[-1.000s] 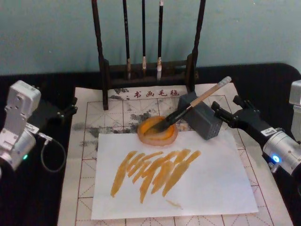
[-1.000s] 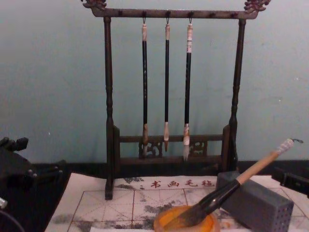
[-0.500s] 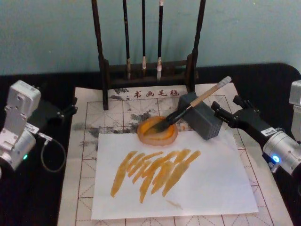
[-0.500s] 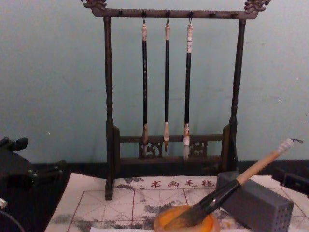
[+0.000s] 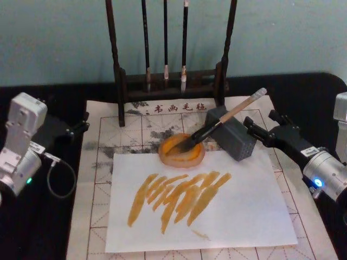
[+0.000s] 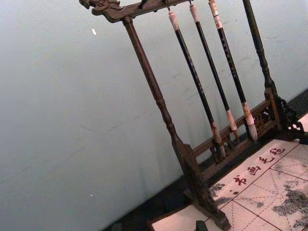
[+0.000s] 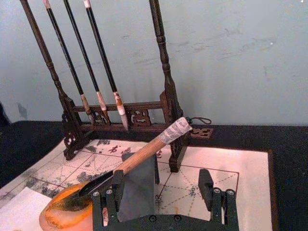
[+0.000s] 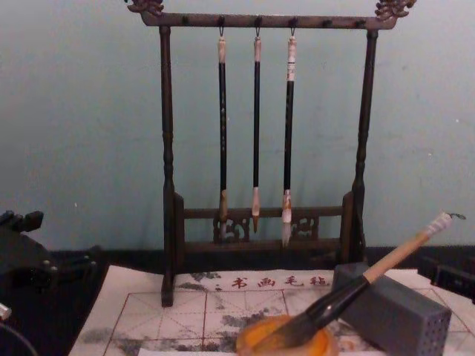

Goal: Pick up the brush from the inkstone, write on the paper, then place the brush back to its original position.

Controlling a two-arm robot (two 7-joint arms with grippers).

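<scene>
The brush (image 5: pixel 217 125) lies slanted with its dark bristles in the round orange inkstone (image 5: pixel 181 151). Its wooden handle leans on the grey block (image 5: pixel 232 134), with the wrapped end (image 8: pixel 439 222) up in the air. The red-grid paper (image 5: pixel 135 132) covers the table under them. My right gripper (image 5: pixel 259 121) is open just right of the block, apart from the brush; the right wrist view shows its fingers (image 7: pixel 113 191) spread, with the brush (image 7: pixel 144 158) beyond them. My left gripper (image 5: pixel 81 123) stands open and idle at the paper's left edge.
A plain white sheet (image 5: pixel 244 206) with several orange strokes (image 5: pixel 179 196) lies on the grid paper in front of the inkstone. A dark wooden rack (image 8: pixel 167 178) holding three thin brushes (image 8: pixel 256 133) stands at the back. A cable loops near my left arm (image 5: pixel 57 176).
</scene>
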